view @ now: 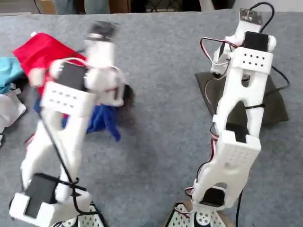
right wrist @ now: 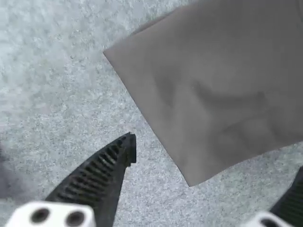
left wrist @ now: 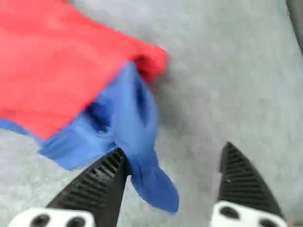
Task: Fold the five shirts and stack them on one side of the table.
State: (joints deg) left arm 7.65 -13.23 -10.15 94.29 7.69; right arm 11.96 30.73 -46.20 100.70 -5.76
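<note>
Shirts lie on a grey felt worktop [view: 161, 94]. At the upper left of the high view, a red shirt [view: 38, 52] lies crumpled and partly overlaps a royal-blue shirt [view: 102, 120], whose loose end trails toward the middle of the frame. At the left edge sit a teal shirt [view: 8, 71] and, below it, a white shirt [view: 9, 109], both bunched up. At the right, a dark olive-brown shirt [view: 280, 108] lies folded flat with straight edges, partly hidden under the right arm. The left fingers [left wrist: 102, 179] are spread wide, and the blue shirt's loose end lies between them, just beside one of them. The right fingers [right wrist: 102, 175] are also spread apart, gripping nothing, and hover over one corner of the folded olive-brown shirt.
</note>
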